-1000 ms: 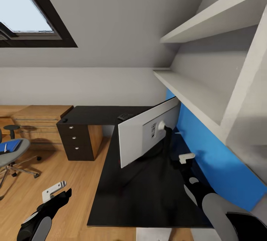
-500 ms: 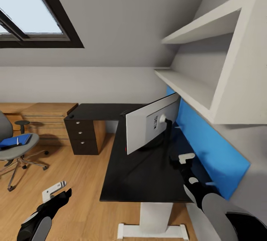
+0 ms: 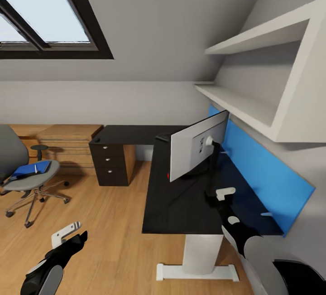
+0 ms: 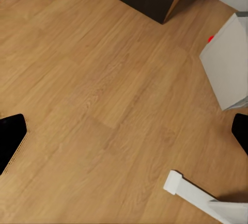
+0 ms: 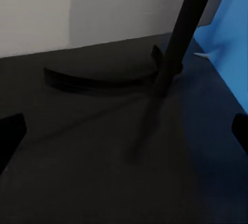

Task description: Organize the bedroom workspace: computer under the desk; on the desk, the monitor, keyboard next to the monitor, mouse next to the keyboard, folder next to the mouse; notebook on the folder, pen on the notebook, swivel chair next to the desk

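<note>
Standing upright on the large L-shaped black-topped surface [image 3: 181, 204]: wide thin monitor [image 3: 199, 150] on a slim black stand, grey back turned toward the camera, red dot at a lower corner, close to the blue back panel [image 3: 267, 168]. Just beside the stand, over the black top: right hand [image 3: 222, 195], fingers spread wide, nothing held. Low over the light wood floor [image 3: 108, 222], well apart from the surface: left hand [image 3: 68, 236], also spread wide and empty. Far left, on the floor: grey upholstered swivel chair [image 3: 27, 181] with chrome castor base, flat blue items [image 3: 31, 168] lying on its seat.
</note>
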Motion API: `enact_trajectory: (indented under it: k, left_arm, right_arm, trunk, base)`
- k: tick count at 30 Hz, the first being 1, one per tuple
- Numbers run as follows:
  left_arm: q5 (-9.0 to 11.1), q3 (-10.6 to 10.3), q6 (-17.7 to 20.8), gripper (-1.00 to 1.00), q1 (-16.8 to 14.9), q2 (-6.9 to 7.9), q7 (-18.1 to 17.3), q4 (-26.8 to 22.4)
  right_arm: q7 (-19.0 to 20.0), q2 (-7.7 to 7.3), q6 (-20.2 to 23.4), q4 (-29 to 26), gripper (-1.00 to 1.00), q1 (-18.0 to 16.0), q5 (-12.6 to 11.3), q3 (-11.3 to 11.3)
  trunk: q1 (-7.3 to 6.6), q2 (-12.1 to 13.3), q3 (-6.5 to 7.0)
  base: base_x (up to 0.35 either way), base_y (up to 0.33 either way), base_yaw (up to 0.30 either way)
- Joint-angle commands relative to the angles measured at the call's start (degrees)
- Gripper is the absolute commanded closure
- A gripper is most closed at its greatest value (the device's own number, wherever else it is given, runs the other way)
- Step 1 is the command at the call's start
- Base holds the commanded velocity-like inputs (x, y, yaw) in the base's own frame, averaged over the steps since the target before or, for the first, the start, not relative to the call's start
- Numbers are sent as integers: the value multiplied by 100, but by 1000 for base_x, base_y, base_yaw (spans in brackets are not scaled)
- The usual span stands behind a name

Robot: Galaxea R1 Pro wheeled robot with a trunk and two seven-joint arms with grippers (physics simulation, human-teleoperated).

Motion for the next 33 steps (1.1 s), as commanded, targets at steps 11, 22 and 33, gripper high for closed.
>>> enact_trajectory:
  k: [11, 22, 33]
  left_arm:
    - [60, -11, 18, -100, -5, 3, 44, -4]
    - [59, -13, 22, -100, -5, 3, 44, -5]
    - [60, -7, 19, -100, -5, 5, 32, -6]
  right_arm:
    - [-29, 590, 1177, -843, -100, 36, 14, -92]
    - [-50, 1166, 2797, -3598, -100, 1155, -18, -58]
    - [-504, 1166, 3137, -4374, -100, 1573, -390, 348]
  trunk:
    - [3, -12, -12]
    - [3, -12, -12]
    - [3, -12, -12]
  base:
    - [-12, 277, 0]
    - [-1, 39, 0]
    - [13, 12, 0]
